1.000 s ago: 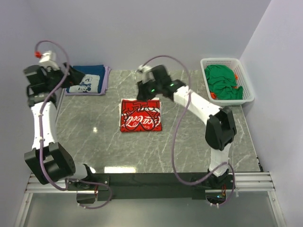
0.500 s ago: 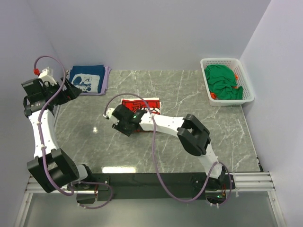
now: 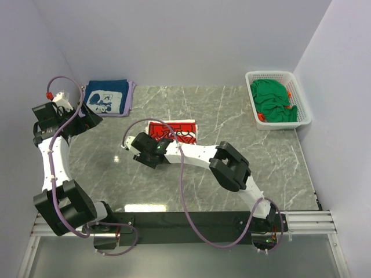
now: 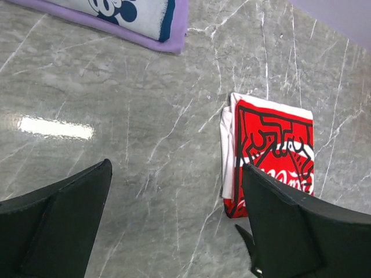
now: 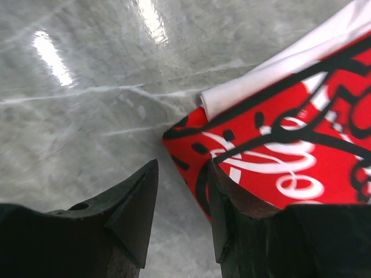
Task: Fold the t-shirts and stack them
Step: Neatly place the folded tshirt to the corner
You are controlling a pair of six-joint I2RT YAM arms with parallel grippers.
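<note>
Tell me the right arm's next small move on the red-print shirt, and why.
Probably close the right gripper on the corner of the folded shirt. Its fingers stand slightly apart at that corner, one over the red print, one over the table, so a pinch looks ready before lifting it toward the navy shirt.

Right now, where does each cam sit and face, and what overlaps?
Top external: above and behind the bases, looking down on the table; left arm and right arm in view.
Left wrist: raised over the table's left side, looking down; open left pincer frames the bottom.
Right wrist: low, facing a corner of the red-print shirt; right pincer straddles its edge.
Shared: all three see that shirt.
</note>
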